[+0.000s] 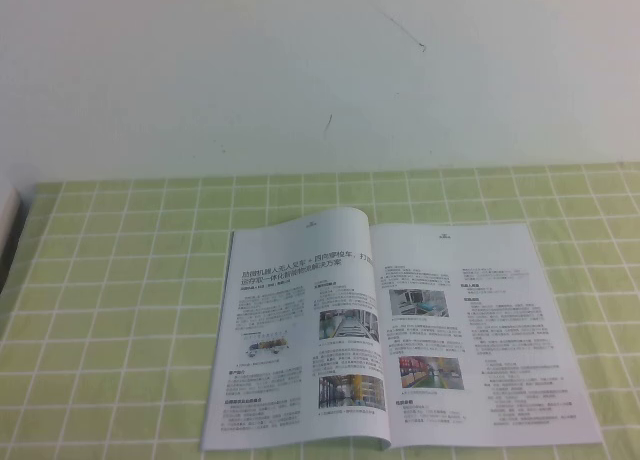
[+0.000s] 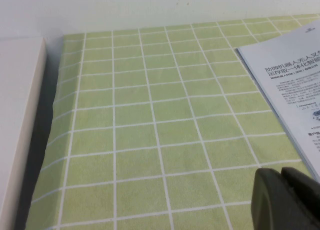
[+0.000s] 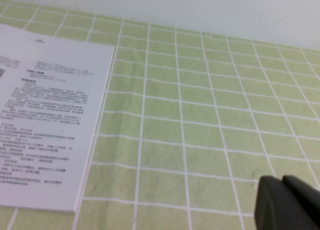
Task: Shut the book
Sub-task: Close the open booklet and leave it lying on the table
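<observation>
The worktop (image 1: 120, 310), covered in a green cloth with a white grid, fills the lower part of the high view, and a plain pale wall (image 1: 300, 70) rises behind it. The book (image 1: 400, 330) is the one landmark here. It lies open and face up on the cloth, on the side of the worktop nearest the robot, and it is thin, like a magazine. The right page (image 1: 480, 330) lies flat, while the left page (image 1: 290, 330) bows upward beside the spine at the far edge. A white slab (image 2: 17, 130) stands well to the left of the book, at the border of the cloth.

Neither arm shows in the high view. The left gripper (image 2: 286, 197) hangs over bare cloth just left of the book's left page edge. Its dark tips are clenched together, with only a seam between them, and it holds nothing. The right gripper (image 3: 285, 202) is to the right of the book, farther from the right page edge, and is likewise clenched and empty.

Closing has not begun, and the likeliest trouble is at the page edge:
- **Sliding:** the sheets sit flush on the cloth, so a gripper coming in too low may push the whole book sideways instead of getting under it.
- **Snagging:** it may also catch and bunch the cloth.
- **Turning one leaf:** pinching only the top sheet would turn a page, not shut the cover, and could crease the paper.
- **Springing back:** the bowed left side may reopen if it is let go before it passes the spine.
</observation>
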`<state>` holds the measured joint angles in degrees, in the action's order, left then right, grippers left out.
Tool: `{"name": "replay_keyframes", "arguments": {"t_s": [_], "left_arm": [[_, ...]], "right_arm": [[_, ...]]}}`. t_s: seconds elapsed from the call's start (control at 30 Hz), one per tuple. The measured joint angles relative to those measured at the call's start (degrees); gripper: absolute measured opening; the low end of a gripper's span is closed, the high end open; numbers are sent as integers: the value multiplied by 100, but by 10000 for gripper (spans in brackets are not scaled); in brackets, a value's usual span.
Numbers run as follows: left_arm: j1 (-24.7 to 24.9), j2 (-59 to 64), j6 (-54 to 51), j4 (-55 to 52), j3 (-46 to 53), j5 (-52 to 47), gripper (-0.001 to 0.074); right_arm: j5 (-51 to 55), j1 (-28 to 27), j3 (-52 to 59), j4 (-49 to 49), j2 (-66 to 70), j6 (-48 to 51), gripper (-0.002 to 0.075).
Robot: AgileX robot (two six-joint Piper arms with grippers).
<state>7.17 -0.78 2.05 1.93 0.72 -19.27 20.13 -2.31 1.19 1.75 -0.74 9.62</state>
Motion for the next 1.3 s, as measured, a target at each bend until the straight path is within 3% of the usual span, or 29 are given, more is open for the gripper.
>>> {"name": "replay_keyframes", "arguments": {"t_s": [0.3,0.73,1.3], "left_arm": [[-11,0,0,0,0,0,-2],[-596,0,0,0,0,0,-4],[-619,0,0,9,0,0,-4]], "right_arm": [[0,0,0,10,0,0,-3],[0,0,0,10,0,0,-3],[0,0,0,10,0,0,-3]]}}
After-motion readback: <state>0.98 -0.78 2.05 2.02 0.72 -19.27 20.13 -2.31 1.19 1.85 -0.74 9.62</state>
